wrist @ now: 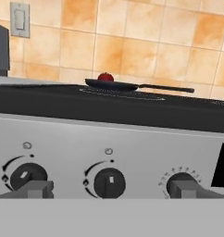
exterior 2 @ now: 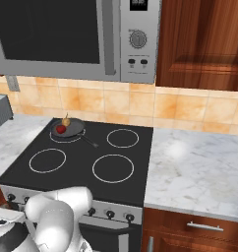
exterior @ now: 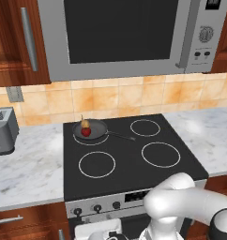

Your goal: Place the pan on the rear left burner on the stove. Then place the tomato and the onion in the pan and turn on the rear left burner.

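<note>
The pan (exterior: 90,129) sits on the rear left burner (exterior: 91,139) of the stove (exterior: 129,164), its thin black handle pointing right toward the middle of the black glass. The tomato (exterior: 86,132) lies inside the pan, toward its front. The onion (exterior: 85,123) rests just behind the tomato, also in the pan, stalk tip up. In the right base view the same arrangement holds: pan (exterior 2: 68,129) on the far left ring, tomato (exterior 2: 61,129) and onion (exterior 2: 66,121) touching or nearly so inside it.

The tool (wrist: 112,190) hangs low before the stove's silver front panel, facing it squarely. Its two finger tips (wrist: 37,189) stand as wide apart as they go, and nothing is between them. A black knob (wrist: 109,182) lies midway between the tips; a second knob (wrist: 24,176) sits just behind the left tip and a third (wrist: 181,183) just behind the right tip. Whether either tip touches the panel cannot be told.

Writing: no brand or legible lettering can be read. Small ring and tick marks surround the knobs; a dark display panel (wrist: 221,165) at the panel's right is unreadable. The microwave (exterior 2: 72,34) above the stove has a dial and buttons, lettering too small to read.

A toaster (exterior: 3,131) stands on the marble desk (exterior: 31,164) left of the stove. A wall switch plate (wrist: 19,19) is fixed to the tiled backsplash.
</note>
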